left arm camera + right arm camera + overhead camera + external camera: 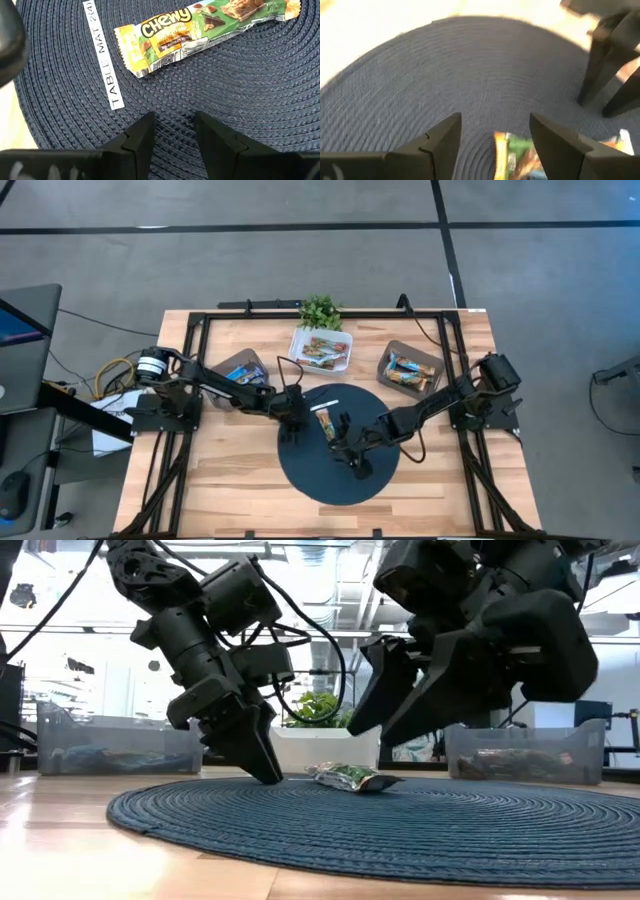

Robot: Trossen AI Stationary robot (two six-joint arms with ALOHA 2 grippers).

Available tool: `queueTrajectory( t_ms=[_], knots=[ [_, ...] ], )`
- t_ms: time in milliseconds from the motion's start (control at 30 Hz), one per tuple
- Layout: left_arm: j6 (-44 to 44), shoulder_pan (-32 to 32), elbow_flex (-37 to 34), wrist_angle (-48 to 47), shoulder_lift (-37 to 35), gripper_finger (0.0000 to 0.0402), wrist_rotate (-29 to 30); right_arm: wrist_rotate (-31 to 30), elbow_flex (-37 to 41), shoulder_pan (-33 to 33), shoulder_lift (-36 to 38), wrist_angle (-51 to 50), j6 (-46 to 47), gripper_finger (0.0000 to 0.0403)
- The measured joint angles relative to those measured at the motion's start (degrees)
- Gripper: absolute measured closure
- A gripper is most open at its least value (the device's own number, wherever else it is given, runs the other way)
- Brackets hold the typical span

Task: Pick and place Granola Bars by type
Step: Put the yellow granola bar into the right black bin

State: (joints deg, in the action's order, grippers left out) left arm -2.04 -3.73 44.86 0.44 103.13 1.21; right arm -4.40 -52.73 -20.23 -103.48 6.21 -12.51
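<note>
The counter is a pale wooden top with a dark metal frame along its edges. A round dark blue woven mat lies near its middle, toward the front edge. Along the back edge stand three bins: a clear one toward the left corner, a white one at centre, a grey one toward the right. A small green plant sits at the back edge.

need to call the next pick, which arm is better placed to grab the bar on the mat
Right, probably. The right gripper is open with the granola bar showing between its fingers. The left gripper, also open, sits on the blue mat beside the bar, not around it.
</note>
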Motion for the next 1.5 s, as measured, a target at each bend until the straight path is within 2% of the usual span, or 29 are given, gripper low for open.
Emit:
queueTrajectory(
  t_ms=[567, 833, 967, 1100, 1333, 1500],
  knots=[
    [0.0, -0.1, 0.0, -0.1, 0.0, 0.0265, -0.9, -0.5, -1.4, 1.1, -3.8, -2.8, 2.0, 0.0175],
    [0.0, -0.1, 0.0, 0.0, 0.0, 0.0265, -1.2, -7.0, -1.4, 1.1, -3.8, -5.0, 1.2, 0.0192],
    [0.0, -0.1, 0.0, 0.0, 0.0, 0.0265, -1.3, -8.2, -2.0, -0.2, -3.2, -5.4, -1.9, 0.0206],
    [0.1, -0.1, 0.0, 0.0, 0.0, 0.0265, -1.4, -12.0, -2.7, -1.7, -3.2, -7.0, -2.2, 0.0217],
    [0.1, -0.2, 0.0, 0.0, 0.0, 0.0265, -1.4, -12.6, -2.8, 0.5, -3.2, -7.3, 4.7, 0.0222],
    [0.1, -0.2, -0.1, 0.0, 0.0, 0.0265, -1.4, -11.9, -2.8, 3.8, -3.2, -7.7, 13.4, 0.0213]
  ],
)
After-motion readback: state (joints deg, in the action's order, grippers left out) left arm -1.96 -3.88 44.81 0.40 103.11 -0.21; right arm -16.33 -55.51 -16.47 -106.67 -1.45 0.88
